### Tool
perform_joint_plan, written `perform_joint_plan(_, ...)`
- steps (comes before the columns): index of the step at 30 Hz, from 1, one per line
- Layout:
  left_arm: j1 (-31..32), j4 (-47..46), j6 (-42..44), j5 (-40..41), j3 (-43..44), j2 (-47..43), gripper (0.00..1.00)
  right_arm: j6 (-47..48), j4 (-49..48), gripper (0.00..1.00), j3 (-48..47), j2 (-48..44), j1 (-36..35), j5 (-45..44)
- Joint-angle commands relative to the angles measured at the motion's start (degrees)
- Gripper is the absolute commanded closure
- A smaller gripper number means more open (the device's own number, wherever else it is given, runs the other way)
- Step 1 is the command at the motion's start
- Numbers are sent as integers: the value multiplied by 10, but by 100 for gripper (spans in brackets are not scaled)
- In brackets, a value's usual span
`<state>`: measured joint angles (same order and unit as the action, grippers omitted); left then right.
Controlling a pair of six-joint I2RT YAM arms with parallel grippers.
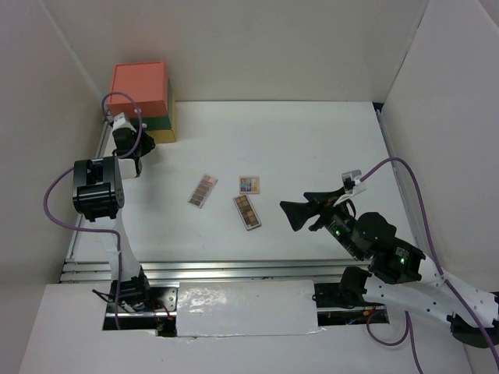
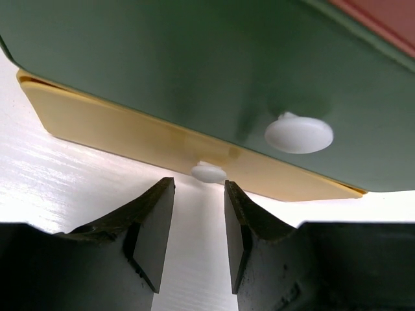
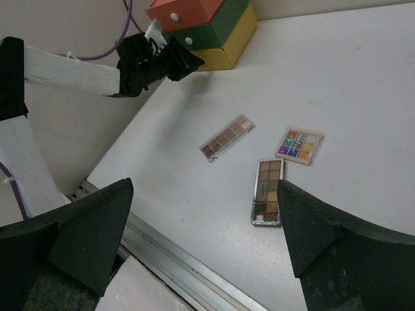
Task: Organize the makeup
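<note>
My left fingers (image 2: 198, 199) are parted with nothing between them, lined up on the small white knob (image 2: 207, 172) of the yellow bottom drawer (image 2: 130, 133) in the stacked drawer box (image 3: 217, 23). The knob sits just past my tips, centred on the gap and not yet pinched. I judge that is why I am parked so low and square to the box front: that drawer has to come out before any makeup has somewhere to go. My right fingers (image 3: 205, 188) are spread wide and empty, hanging above the counter (image 3: 363, 78) toward its near right, looking over the three palettes. The brown palette (image 3: 267, 201) lies closest to them, near one tip but apart from it. The multicolour palette (image 3: 299, 144) is just beyond it, not touching, and the pinkish palette (image 3: 227, 137) lies off toward the box. All three rest flat mid-counter, well apart from the drawers. No other cosmetics show.
</note>
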<state>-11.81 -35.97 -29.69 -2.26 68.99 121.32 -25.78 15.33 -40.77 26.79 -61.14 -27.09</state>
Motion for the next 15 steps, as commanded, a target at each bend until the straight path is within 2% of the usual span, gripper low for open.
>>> perform_joint_plan(1, 0, -55, 25, -6, 11, -9, 51, 12, -35, 0, 4, 5, 1, 5)
perform_joint_plan(15, 6, -57, 31, -15, 34, 12, 50, 14, -38, 0, 7, 11, 1, 8)
